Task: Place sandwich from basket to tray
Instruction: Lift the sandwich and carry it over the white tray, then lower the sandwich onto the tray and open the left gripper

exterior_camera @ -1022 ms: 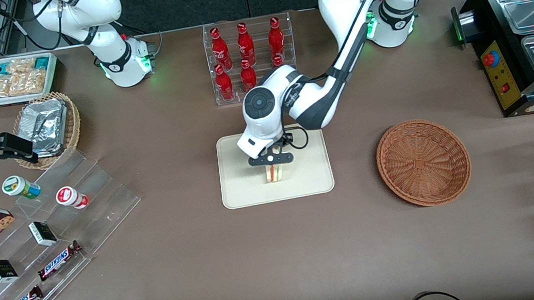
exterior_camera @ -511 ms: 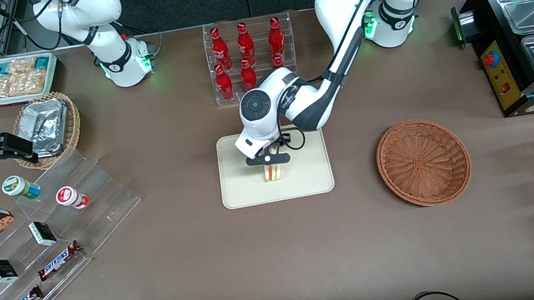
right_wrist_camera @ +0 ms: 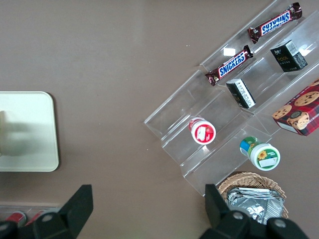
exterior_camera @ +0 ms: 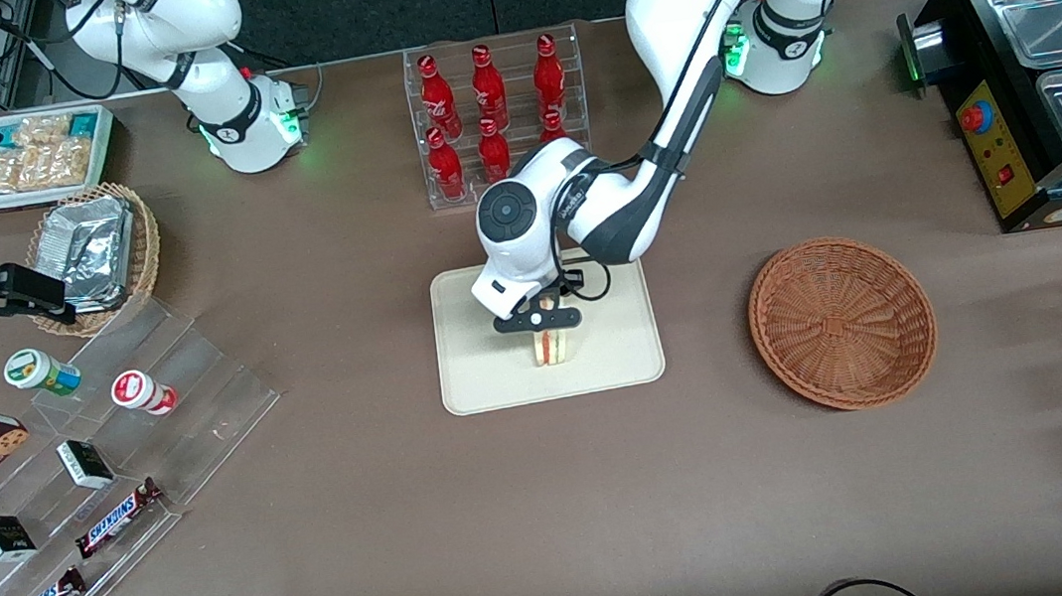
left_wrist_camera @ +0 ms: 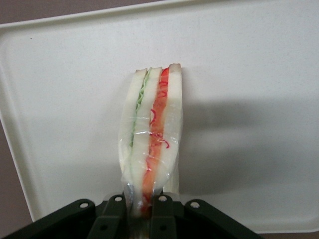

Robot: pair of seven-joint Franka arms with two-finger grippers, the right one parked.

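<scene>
The sandwich (exterior_camera: 552,348), a film-wrapped wedge of white bread with a red-orange stripe, stands on edge over the middle of the cream tray (exterior_camera: 609,369). My gripper (exterior_camera: 539,321) is directly above it and shut on its upper end. In the left wrist view the black fingers (left_wrist_camera: 115,215) squeeze the sandwich (left_wrist_camera: 152,129) between them, with the tray (left_wrist_camera: 249,99) filling the background. Whether the wedge touches the tray I cannot tell. The reddish-brown basket (exterior_camera: 842,323) sits empty beside the tray, toward the working arm's end.
A clear rack of red bottles (exterior_camera: 490,113) stands just farther from the camera than the tray, close to my arm's wrist. A stepped acrylic display with snacks (exterior_camera: 110,466), a tan basket of foil packs (exterior_camera: 96,253) and a white snack bin (exterior_camera: 25,156) lie toward the parked arm's end.
My gripper, still holding the sandwich, has barely moved over the tray. The basket and tray have not moved.
</scene>
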